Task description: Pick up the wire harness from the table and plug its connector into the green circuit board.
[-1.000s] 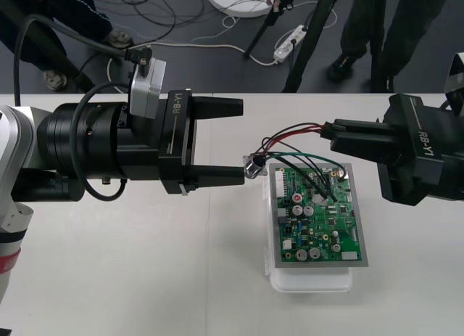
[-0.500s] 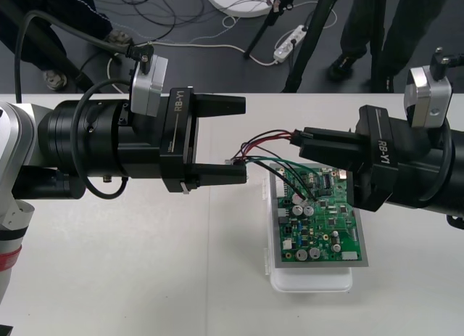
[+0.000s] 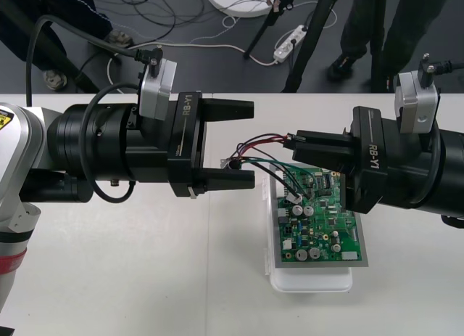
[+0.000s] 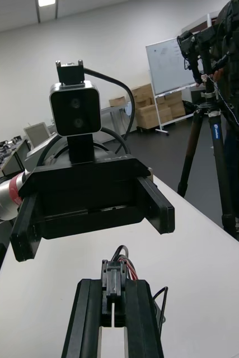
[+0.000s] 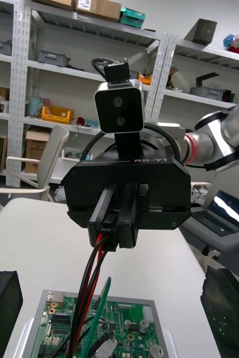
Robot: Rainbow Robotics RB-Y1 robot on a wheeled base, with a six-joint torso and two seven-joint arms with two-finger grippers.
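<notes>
Status for you:

- Right hand (image 3: 292,142): clenched on the wire harness (image 3: 262,138). In your right wrist view the black plug (image 4: 113,278) sits pinched between the two fingers (image 4: 88,321), with red and black leads coming out of its far end.
- The plug is not in the board. It hangs in the air over the far left corner of the green circuit board (image 3: 322,223), between the two hands.
- Wires (image 5: 95,265): red, black and green. From the plug they run toward the left hand, bend near its lower finger, then trail back down onto the near-left part of the board's far end. In the left wrist view they drop from the plug straight down to the board (image 5: 57,330).
- I can't make out the metal socket for sure. There is a small pale bit by the left hand's lower finger and another on the board; I can't tell which is which.
- Left hand (image 3: 253,144): released, fingers wide apart, gripping nothing. It faces the right hand, tip to tip, with the wire loop in the gap between its fingers. Its own fingers (image 5: 1,305) stand at the two lower corners of the left wrist view.
- The board sits flat on its white base (image 3: 312,281) on the table (image 3: 145,278), below and slightly nearer than the right hand's fingertips.
</notes>
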